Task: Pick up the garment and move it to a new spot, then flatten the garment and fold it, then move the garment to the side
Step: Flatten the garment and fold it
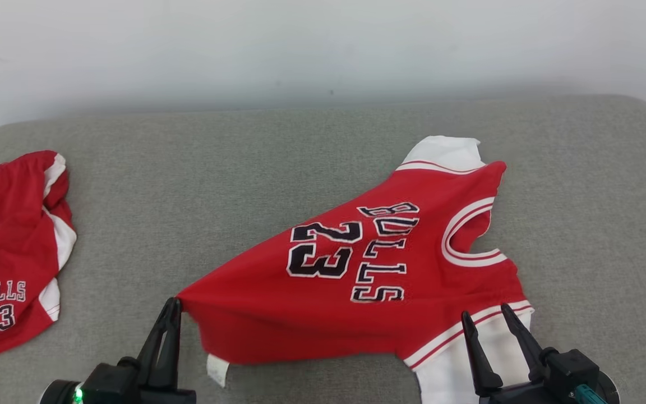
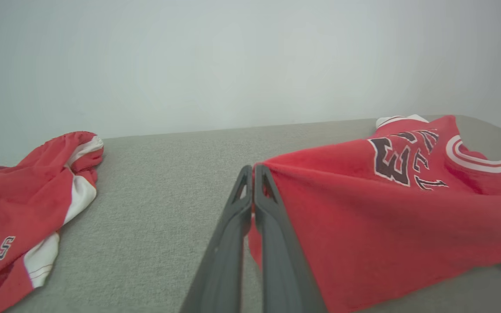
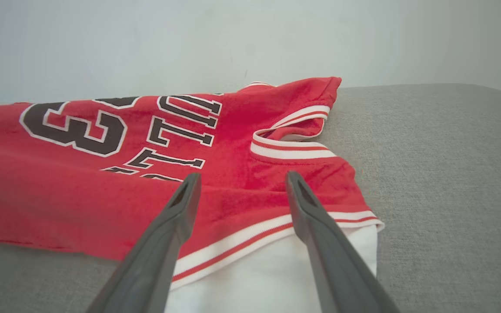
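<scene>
- Far left: a second red garment, the shorts (image 1: 12, 252), lies crumpled on the grey counter (image 1: 255, 168), well apart from the work.
- Left tool (image 1: 172, 303): clenched on the hem corner of the red jersey (image 1: 356, 269), which is drawn out to a point. The bite looks thin, so a harder tug could let the cloth slip free.
- Centre: the jersey lies right of the middle, collar to the right, with creases fanning from the held corner. Pulling from that end alone would likely drag and bunch it rather than flatten it.
- Right tool (image 1: 485, 314): released, fingers spread above the near white sleeve (image 1: 457, 370). Closing there might catch only the sleeve and twist the body.
</scene>
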{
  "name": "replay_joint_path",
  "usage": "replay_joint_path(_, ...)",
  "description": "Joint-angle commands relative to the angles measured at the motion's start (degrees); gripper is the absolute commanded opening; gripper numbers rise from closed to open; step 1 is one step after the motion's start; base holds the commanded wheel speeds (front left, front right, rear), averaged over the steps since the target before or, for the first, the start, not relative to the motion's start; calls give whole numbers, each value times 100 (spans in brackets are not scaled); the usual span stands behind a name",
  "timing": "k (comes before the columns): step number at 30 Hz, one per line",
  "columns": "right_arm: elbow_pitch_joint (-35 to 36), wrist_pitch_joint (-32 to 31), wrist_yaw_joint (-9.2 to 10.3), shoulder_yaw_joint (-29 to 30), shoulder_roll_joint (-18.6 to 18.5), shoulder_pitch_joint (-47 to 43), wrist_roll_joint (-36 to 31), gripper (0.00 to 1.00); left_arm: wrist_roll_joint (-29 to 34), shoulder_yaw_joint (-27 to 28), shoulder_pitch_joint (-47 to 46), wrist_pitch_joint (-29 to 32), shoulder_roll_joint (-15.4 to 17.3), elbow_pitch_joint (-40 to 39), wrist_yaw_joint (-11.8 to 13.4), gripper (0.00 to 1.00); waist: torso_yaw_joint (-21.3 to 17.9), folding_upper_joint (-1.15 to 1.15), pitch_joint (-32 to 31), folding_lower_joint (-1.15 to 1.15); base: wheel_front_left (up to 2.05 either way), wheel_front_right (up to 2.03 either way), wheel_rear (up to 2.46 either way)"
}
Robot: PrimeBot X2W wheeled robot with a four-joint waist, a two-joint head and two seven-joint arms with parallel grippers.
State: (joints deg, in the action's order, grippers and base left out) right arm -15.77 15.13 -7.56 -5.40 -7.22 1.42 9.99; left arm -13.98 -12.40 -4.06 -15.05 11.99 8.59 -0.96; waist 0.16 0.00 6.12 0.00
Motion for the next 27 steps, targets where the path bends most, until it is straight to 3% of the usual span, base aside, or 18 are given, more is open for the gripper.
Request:
replay_joint_path(1,-14,2,15,-2,5,24,-22,100,-29,42,75,-19,50,-51,40,0,88,0,-35,0,0,0,0)
replay_joint_path(7,-72,2,15,-76,-24,74,27,100,-34,-3,-121,29,112,-45,-12,0,-41,0,-27,0,0,0,0)
replay_joint_path(15,-99,2,15,-74,-41,168,21,100,130,-325,-939,85,156,401,-310,0,-461,0,56,0,0,0,0)
replay_joint_path(25,-116,2,15,-45,-45,196,21,100,179,-1302,-1896,104,-270,1598,-613,0,-884,0,187,0,0,0,0)
replay_joint_path(27,-128,2,15,-37,-37,197,18,100,145,-1480,-2000,59,-382,1914,-621,9,-896,0,185,0,0,0,0)
